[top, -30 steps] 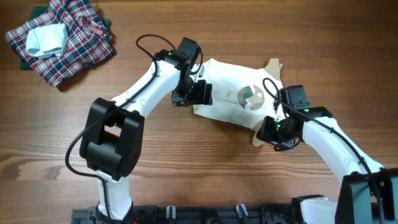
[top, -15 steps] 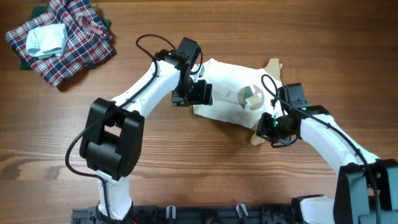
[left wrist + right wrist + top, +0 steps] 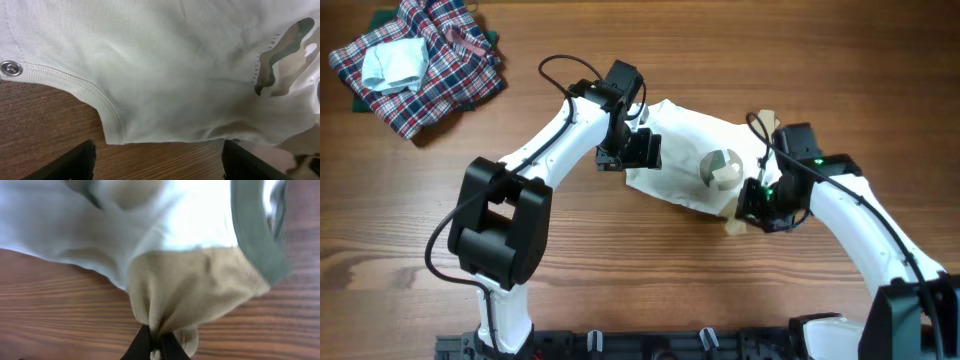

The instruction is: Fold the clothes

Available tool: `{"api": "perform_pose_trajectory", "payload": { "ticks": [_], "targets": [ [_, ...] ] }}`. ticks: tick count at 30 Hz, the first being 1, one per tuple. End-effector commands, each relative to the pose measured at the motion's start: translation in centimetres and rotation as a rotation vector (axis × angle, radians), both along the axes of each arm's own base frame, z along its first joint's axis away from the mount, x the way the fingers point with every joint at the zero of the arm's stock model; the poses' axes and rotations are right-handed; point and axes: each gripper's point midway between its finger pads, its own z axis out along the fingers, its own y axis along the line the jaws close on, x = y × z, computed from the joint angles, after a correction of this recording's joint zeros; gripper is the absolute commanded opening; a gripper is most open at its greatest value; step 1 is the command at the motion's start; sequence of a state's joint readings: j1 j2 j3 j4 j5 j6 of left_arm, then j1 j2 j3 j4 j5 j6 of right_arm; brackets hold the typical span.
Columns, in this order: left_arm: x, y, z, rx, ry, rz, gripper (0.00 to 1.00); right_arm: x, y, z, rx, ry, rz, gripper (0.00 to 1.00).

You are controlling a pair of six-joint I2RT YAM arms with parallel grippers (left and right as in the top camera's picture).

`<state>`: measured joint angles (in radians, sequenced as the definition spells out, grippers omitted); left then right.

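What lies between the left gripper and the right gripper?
The white garment, with its round print, spans that stretch, as the overhead view shows.

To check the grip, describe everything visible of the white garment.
The garment is small and soft, of white knit with tan parts, a ribbed edge bearing a metal snap, and a round green-tan print. It lies rumpled on the wooden table, right of centre. The right gripper is shut on its lower tan corner. The open left gripper stands at its left edge.
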<state>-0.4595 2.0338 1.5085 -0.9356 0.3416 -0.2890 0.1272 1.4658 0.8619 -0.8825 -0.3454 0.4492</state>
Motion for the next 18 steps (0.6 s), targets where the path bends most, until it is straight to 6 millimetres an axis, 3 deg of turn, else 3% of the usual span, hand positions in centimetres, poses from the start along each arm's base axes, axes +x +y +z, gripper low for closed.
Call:
{"api": "perform_pose_trajectory", "payload": {
  "ticks": [1, 3, 4, 7, 11, 18],
  "targets": [
    [0.4, -0.4, 1.1, -0.013, -0.038, -0.025, 0.81, 0.9, 1.2, 2.0, 0.075, -0.063, 0.042, 0.13],
    [0.4, -0.4, 1.1, -0.014, -0.039, -0.025, 0.81, 0.3, 1.1, 1.9, 0.071, -0.045, 0.057, 0.2],
    [0.4, -0.4, 1.1, -0.014, -0.039, -0.025, 0.81, 0.1, 1.1, 1.9, 0.07, -0.035, 0.058, 0.4],
    [0.4, -0.4, 1.1, -0.014, -0.039, -0.025, 0.81, -0.3, 1.0, 1.8, 0.066, -0.023, 0.073, 0.57],
    [0.4, -0.4, 1.1, -0.013, -0.038, -0.025, 0.81, -0.7, -0.5, 1.2, -0.023, -0.006, 0.067, 0.59],
    [0.6, -0.5, 1.2, -0.018, -0.048, -0.025, 0.81, -4.8, -0.7, 0.4, -0.029, 0.143, 0.108, 0.61]
  ]
}}
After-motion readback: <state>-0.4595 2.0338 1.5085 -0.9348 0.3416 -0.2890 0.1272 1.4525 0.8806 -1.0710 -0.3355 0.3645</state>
